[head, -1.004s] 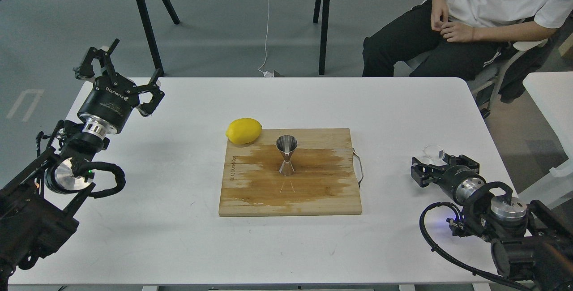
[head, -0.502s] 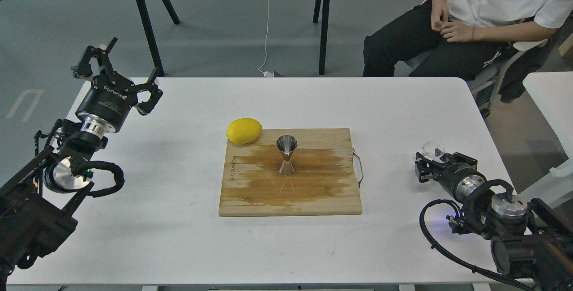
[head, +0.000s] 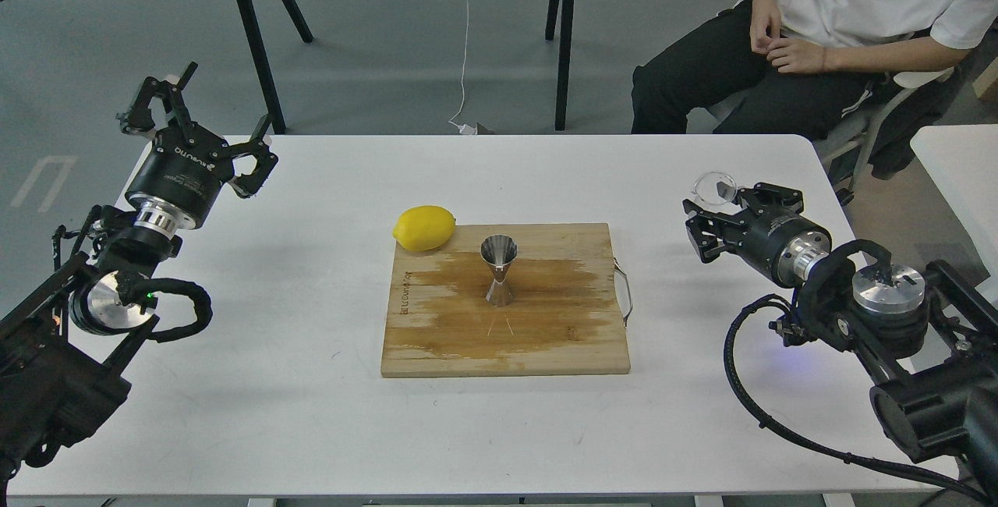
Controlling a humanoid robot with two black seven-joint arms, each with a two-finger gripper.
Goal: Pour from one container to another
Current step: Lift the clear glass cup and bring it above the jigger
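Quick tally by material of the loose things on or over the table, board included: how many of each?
Glass: 1, the clear cup at the right gripper, above the table
Steel: 1, the jigger upright on the board
Fruit: 1, the lemon at the board's far left corner
Wood: 1, the cutting board
Total: 4

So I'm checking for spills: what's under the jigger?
The jigger stands upright on a wooden board, in a broad dark stain that looks wet. The spot beneath its base is covered. The lemon lies at the board's far left corner.
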